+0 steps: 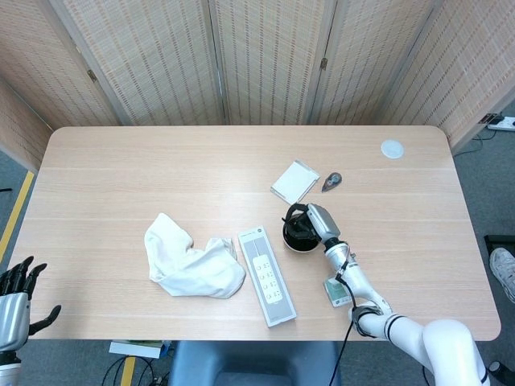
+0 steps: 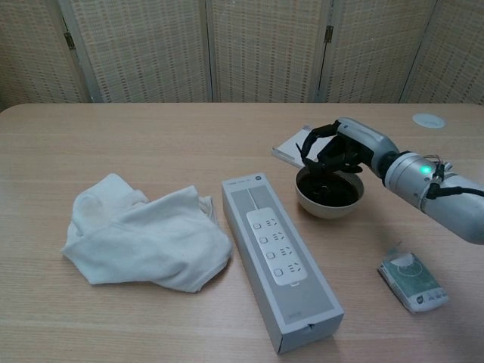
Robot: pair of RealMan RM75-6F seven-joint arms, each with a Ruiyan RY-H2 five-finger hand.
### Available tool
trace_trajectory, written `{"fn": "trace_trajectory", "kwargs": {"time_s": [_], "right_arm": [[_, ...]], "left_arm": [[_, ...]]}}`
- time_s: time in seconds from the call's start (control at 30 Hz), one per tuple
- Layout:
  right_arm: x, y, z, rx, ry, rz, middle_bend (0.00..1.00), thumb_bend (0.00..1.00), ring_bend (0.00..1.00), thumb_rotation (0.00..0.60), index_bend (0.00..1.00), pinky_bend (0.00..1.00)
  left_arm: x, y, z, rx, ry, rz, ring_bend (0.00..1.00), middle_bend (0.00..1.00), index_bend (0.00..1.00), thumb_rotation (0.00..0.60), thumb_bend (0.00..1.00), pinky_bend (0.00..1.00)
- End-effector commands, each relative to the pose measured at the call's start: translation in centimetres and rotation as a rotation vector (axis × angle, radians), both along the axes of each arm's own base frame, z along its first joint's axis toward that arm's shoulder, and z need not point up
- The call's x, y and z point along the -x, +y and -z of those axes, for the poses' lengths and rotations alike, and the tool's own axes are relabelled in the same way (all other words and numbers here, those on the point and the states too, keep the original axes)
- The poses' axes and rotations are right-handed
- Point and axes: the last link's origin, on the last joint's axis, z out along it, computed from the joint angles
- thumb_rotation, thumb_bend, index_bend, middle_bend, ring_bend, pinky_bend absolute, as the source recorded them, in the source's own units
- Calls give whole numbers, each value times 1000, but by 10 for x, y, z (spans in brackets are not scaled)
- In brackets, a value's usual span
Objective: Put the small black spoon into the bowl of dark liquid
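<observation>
— Chest view first: what is seen over the bowl (image 2: 330,193)?

— The right hand (image 2: 342,149) is held just above the bowl of dark liquid (image 2: 328,187), its dark fingers (image 2: 321,148) curled downward over the rim. Whether anything is pinched between them cannot be told, and the small black spoon cannot be made out in either view.

— And from the head view?

— The same right hand (image 1: 310,223) is seen covering most of the bowl (image 1: 290,238). The left hand (image 1: 18,293) is shown low at the table's near left corner, fingers spread, nothing held.

— What else is laid out on the table (image 2: 151,144)?

— A crumpled white cloth (image 2: 144,234) is placed to the left, a grey power strip box (image 2: 278,262) beside it, a white pad (image 2: 293,145) behind the bowl, and a small packet (image 2: 412,281) near the right arm.
</observation>
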Motion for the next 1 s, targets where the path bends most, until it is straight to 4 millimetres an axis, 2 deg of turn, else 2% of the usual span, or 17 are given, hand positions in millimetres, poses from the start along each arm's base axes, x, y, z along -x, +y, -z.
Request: {"fn": "trace_trajectory", "kwargs": {"time_s": [0.03, 0.33, 0.57, 0.7, 0.9, 1.0], "right_arm": [[-3, 1, 3, -5, -2, -9, 983, 531, 1000, 600, 743, 1000], [-1, 13, 7, -35, -11, -31, 983, 531, 1000, 600, 744, 1000], [17, 24, -3, -41, 18, -31, 984, 531, 1000, 600, 745, 1000], [24, 20, -11, -18, 32, -15, 984, 533, 1000, 600, 745, 1000], [23, 12, -16, 23, 19, -1, 983, 543, 1000, 600, 745, 1000], [21, 12, -13, 21, 22, -11, 984, 480, 1000, 600, 740, 1000]], "left_arm": [[0, 0, 0, 1, 0, 0, 107, 84, 194, 600, 254, 141], [1, -1, 1, 5, 0, -1, 106, 84, 194, 600, 254, 140], [1, -1, 4, 11, -4, 1, 107, 84, 194, 600, 254, 140], [0, 0, 4, 10, -5, 6, 107, 85, 194, 600, 254, 140], [-1, 1, 6, 14, -6, 6, 107, 85, 194, 600, 254, 141], [-1, 1, 5, 10, -4, 6, 107, 85, 194, 600, 254, 141]]}}
